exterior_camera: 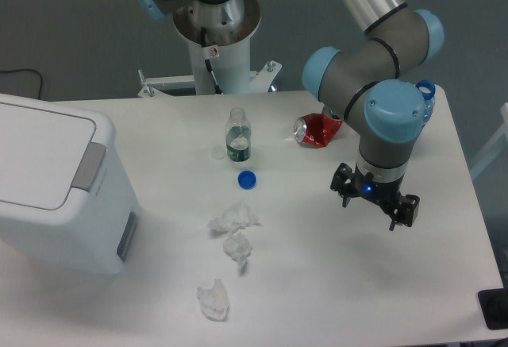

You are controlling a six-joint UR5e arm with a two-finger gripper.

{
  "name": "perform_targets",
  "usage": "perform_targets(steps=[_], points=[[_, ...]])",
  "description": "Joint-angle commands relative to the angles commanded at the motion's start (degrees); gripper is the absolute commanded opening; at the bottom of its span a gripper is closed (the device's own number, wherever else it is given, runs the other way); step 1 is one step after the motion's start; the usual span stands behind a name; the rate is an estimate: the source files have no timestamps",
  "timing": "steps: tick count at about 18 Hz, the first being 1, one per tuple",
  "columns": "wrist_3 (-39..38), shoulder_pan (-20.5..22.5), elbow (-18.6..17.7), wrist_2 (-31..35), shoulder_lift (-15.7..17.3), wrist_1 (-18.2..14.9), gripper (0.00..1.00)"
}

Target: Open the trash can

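One trash can (pixel 59 192) sitting at left edge, lid down; 3 tissue wads (pixel 234 218), 1 bottle (pixel 238 136), 1 blue cap (pixel 248 179), 1 crushed can (pixel 317 130) mid-frame. Gripper (pixel 375 202) hanging at right w/ jaws apart, holding nothing.

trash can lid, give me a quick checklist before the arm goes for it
1. Lid shut and flat on the trash can: ok, closed, nothing lying on it.
2. Grey front tab visible and unobstructed: ok.
3. Gripper near the tab: not ok, it hovers over the table's right side, far from the bin.
4. Path across: not ok, the uncapped bottle, blue cap and crumpled tissues sit between.
5. Gripper empty: ok, nothing held.
6. Jaw opening: ok, jaws apart.
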Motion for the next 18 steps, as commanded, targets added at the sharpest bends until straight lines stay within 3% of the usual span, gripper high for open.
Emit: perform_targets(steps=[6, 9, 10, 13, 14, 18], points=[[-4.02, -0.53, -0.79, -1.05, 0.97, 0.17, 1.0], [-8.51, -0.97, -0.53, -5.26, 2.02, 0.17, 1.0], [-10.44, -1.05, -0.53, -6.49, 2.37, 0.09, 0.95], [-17.99, -2.02, -0.53, -10.62, 3.6, 0.0, 0.63], [-20.54, -2.37, -0.53, -11.94, 4.04, 0.09, 0.57], [-28.55, -4.83, -0.27, -14.58, 6.32, 0.18, 0.48]])
